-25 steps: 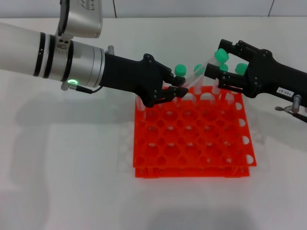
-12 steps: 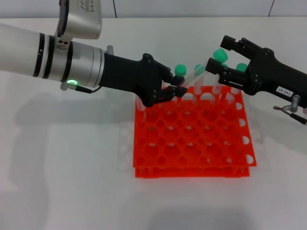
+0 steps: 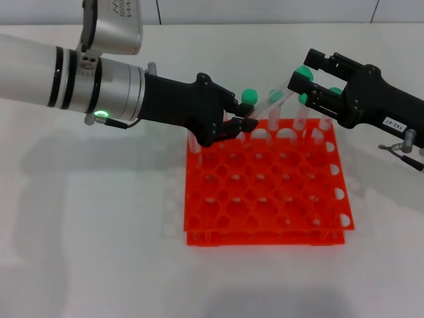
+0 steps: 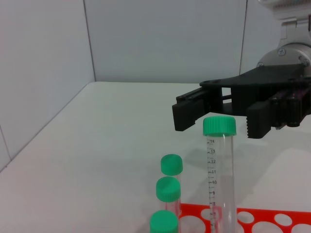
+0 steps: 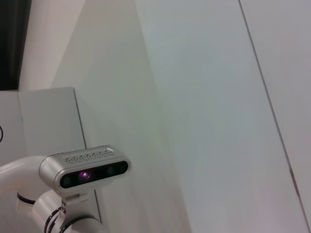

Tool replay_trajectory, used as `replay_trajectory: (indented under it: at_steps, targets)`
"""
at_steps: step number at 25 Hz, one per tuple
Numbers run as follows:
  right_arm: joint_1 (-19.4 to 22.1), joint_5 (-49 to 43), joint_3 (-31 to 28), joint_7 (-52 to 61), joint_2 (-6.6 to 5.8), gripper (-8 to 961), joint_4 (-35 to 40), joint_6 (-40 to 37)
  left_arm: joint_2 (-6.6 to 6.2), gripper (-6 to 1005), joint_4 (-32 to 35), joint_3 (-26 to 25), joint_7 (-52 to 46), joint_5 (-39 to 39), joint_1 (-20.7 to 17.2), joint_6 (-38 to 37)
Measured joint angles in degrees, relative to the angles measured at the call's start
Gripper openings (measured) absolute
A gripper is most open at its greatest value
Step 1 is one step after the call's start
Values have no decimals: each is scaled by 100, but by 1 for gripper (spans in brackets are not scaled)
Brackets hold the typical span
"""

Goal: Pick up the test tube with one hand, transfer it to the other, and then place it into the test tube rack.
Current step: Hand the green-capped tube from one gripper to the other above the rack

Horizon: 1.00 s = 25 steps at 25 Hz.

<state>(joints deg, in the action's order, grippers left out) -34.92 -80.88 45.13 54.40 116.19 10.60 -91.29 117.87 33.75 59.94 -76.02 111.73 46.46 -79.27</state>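
A: Quick one. Where's the slim clear plastic test tube with the green screw cap [image 3: 277,101]?
B: Tilted over the back edge of the bright orange-red square plastic rack [image 3: 265,182], its lower end clamped in the left black two-fingered pincer on the silver-white arm [image 3: 248,124]. Cap end sits between the parted fingers of the right black pincer on the other silver-white arm [image 3: 303,85], not gripped as far as I can tell.
A: Handling?
B: Looks light, stiff, smooth-walled, so probably slippery. I'd take it just under the cap, where the wall is bare.
A: Counts?
B: One rack on the white desk [image 3: 99,232], two pincers. Wrist view shows three more green-capped tubes [image 4: 168,188] standing in the rack; head view suggests others behind the right pincer, partly hidden, so no firm total.
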Motion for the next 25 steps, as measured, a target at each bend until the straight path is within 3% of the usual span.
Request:
replay_trajectory:
  at_steps: [10, 24, 25]
  targets:
    - [3, 2, 13, 0, 0, 621, -7, 6, 14, 283, 0, 0, 8, 0, 20, 0]
    - [9, 4, 14, 0, 0, 528, -6, -12, 17, 292, 6, 0, 9, -20, 19, 9]
    - [7, 4, 14, 0, 0, 478, -6, -22, 17, 293, 7, 0, 9, -24, 18, 9]
